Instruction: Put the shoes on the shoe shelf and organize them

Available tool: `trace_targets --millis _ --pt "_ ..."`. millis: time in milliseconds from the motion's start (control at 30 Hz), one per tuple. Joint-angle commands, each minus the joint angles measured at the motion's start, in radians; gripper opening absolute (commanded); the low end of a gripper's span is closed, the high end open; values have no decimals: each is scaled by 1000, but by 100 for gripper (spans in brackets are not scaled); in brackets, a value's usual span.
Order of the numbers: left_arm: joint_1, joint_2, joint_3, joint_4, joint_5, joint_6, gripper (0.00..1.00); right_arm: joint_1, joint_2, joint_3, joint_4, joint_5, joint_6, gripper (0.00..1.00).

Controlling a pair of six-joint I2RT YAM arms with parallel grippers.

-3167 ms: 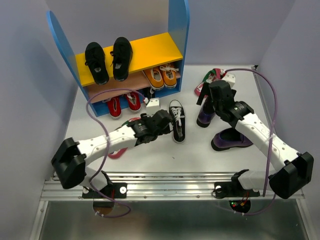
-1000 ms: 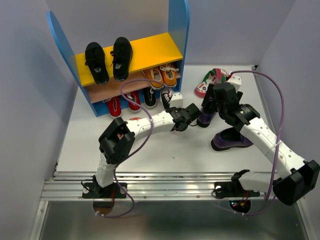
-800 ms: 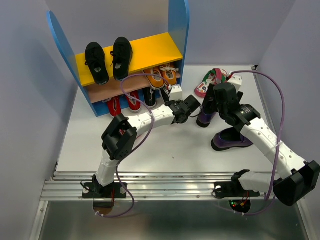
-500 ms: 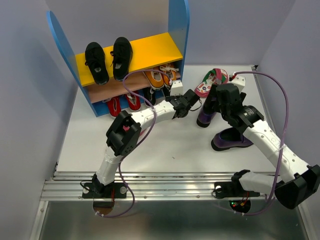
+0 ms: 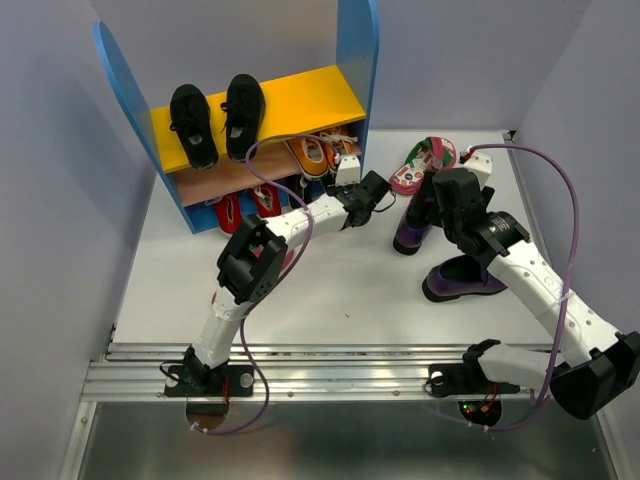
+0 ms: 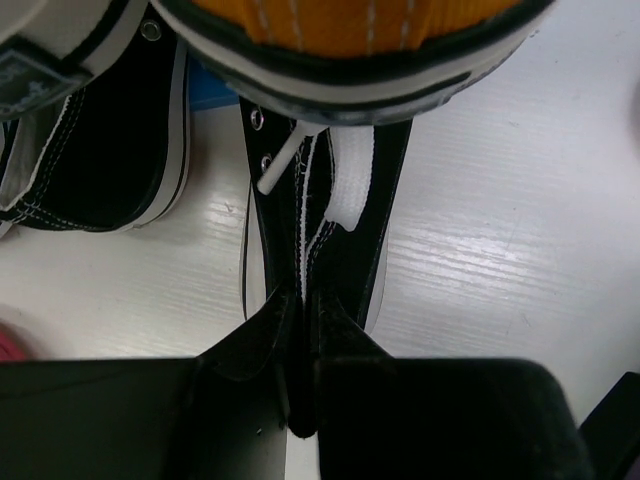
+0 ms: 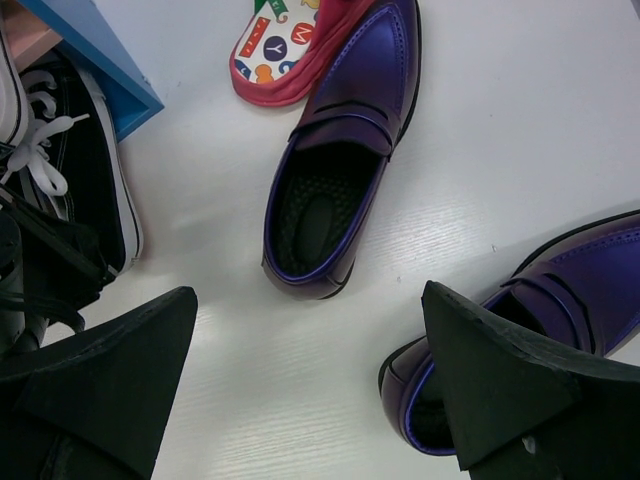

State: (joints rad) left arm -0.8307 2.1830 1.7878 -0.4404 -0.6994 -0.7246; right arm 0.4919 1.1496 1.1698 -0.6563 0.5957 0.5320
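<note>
The shoe shelf [image 5: 300,100] stands at the back left, with two black shoes [image 5: 193,125] on its yellow board and orange shoes [image 5: 315,152] on the lower board. My left gripper [image 5: 352,196] [image 6: 303,310] is shut on a black-white sneaker [image 6: 320,230] at the shelf's right foot, just below an orange toe [image 6: 350,40]. Its twin sneaker [image 6: 100,150] stands close on the left. My right gripper [image 5: 440,200] [image 7: 310,370] hangs open above the table, between one dark purple loafer [image 7: 340,170] and the other [image 7: 560,310].
Pink flip-flops [image 5: 418,168] [image 7: 285,45] lie behind the far loafer, touching its toe. Red shoes [image 5: 228,212] sit on the shelf's blue bottom board. The blue side panel [image 5: 355,50] rises right beside my left gripper. Grey walls close in the table on three sides.
My left arm has carried the black-white sneaker from the middle of the table back to the shelf's right foot, now shut on it. The right gripper has barely shifted and stays open.
</note>
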Motion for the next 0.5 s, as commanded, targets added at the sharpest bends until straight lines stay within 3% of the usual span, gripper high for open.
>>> trace_targets --millis 0,367,400,467 --pt "19 -12 85 98 -84 39 0 -4 -24 48 -5 29 11 100" --pt "71 37 114 166 -14 89 0 -4 -31 50 -17 30 16 100" --pt "71 38 116 167 -3 90 5 -4 -30 48 -19 30 16 100" --pt "73 38 110 169 5 99 25 -4 -33 50 -23 27 19 100"
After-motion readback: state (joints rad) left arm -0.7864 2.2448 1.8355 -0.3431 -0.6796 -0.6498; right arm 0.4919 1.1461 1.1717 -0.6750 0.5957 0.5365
